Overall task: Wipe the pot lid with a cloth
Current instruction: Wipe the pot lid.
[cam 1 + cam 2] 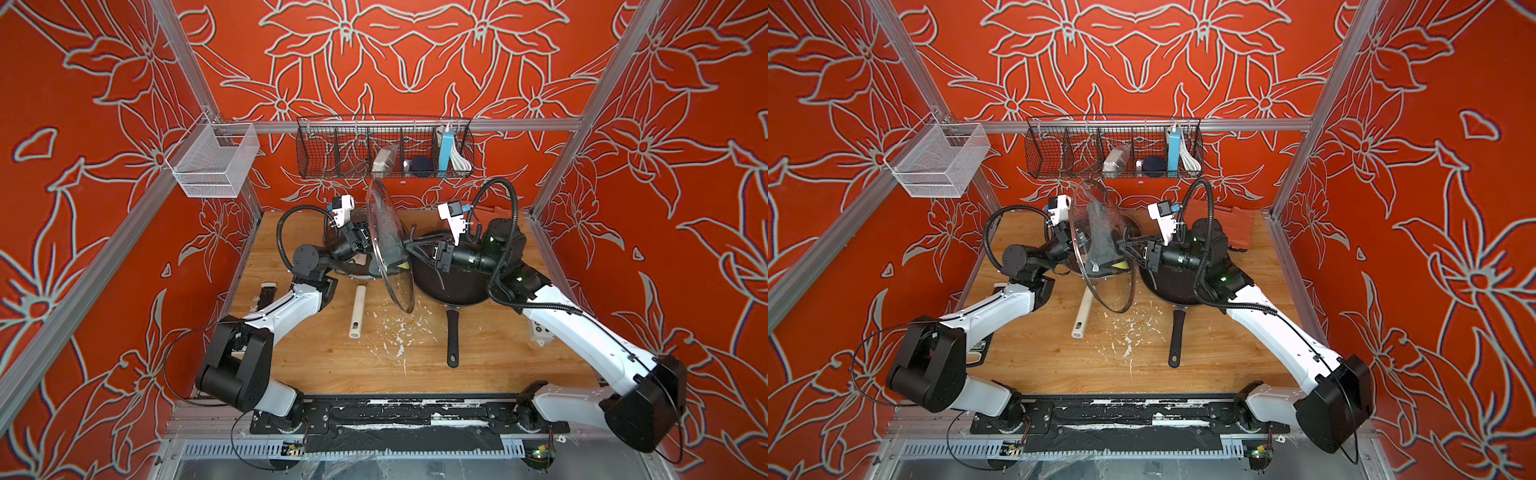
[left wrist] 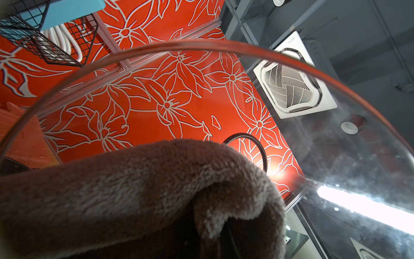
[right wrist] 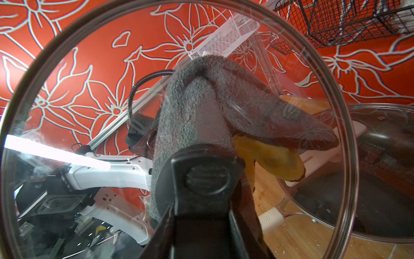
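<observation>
The lid [image 1: 390,249] hangs on edge mid-frame above the bench [image 1: 332,365], right end effector [image 1: 409,248] clamped on what looks like its black handle [image 3: 201,179]; I'd have the left end effector [image 1: 368,239], closed on the cloth [image 2: 134,190], press flat and sweep out to the rim [image 3: 354,157], right arm rigid.

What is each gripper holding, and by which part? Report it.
Right gripper: the glass lid, clamped by its black handle. Left gripper: the cloth, bunched over it; the exact grip spot is hidden.
</observation>
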Available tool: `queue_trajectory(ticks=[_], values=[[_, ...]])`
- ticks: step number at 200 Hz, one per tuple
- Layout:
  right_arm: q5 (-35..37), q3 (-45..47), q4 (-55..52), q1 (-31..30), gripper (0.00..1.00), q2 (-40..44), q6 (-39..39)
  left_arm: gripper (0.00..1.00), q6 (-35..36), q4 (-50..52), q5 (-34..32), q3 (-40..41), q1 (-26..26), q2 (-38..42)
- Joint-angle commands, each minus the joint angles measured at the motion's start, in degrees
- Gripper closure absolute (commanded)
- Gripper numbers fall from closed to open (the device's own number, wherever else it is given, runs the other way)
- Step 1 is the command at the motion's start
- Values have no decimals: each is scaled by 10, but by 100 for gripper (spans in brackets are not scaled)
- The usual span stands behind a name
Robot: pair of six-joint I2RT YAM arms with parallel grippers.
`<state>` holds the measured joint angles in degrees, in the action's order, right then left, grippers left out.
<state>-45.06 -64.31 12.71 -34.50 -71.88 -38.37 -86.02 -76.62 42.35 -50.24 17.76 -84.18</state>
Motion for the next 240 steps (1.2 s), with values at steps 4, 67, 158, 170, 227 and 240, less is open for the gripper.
queue_trajectory(ticks=[4,67,158,170,227,240], values=[[-68,-48,156,-18,100,9,-35,100,39,25,23,-3,17,-4],[-45,-104,12,-18,100,33,44,100,198,218,33,-12,17,10],[71,-230,-454,48,100,87,338,100,454,615,6,-95,-49,143],[81,-250,-509,53,100,82,378,100,497,681,0,-121,-54,152],[183,-281,-731,53,100,36,594,100,698,994,-32,-281,-58,151],[208,-257,-732,54,100,38,638,100,739,1059,-32,-321,-59,139]])
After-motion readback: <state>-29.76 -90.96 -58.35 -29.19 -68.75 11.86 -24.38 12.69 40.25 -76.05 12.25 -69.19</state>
